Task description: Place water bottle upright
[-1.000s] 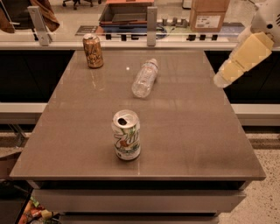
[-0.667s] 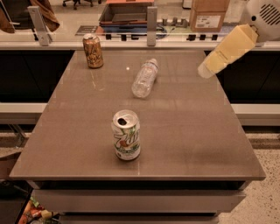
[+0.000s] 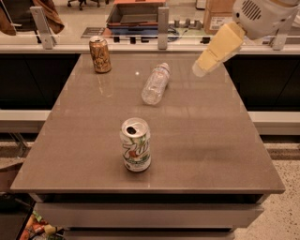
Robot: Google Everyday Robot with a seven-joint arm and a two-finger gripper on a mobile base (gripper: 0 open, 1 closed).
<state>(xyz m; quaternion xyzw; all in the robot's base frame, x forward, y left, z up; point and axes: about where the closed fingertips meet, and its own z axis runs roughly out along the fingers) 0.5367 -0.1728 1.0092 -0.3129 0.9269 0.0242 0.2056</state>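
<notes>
One water bottle (image 3: 156, 83) lying on table (image 3: 211, 140), one gold-brown can (image 3: 100, 55), one white-green can (image 3: 136, 144), both upright, one gripper (image 3: 201, 69) raised at bottle's right, grip unclear.

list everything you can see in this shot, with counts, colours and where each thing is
water bottle: 1, clear with a white cap, lying on its side at the far middle of the table
gold-brown can: 1, upright, far left corner of the table
white-green can: 1, upright with its top opened, near middle of the table
table: 1, grey-brown, fills the centre of the view
cardboard box: 1, brown, behind the table at the upper right
arm: 1, white, top right corner
gripper: 1, pale yellow, in the air over the table's far right part, to the right of the water bottle, touching nothing
</notes>
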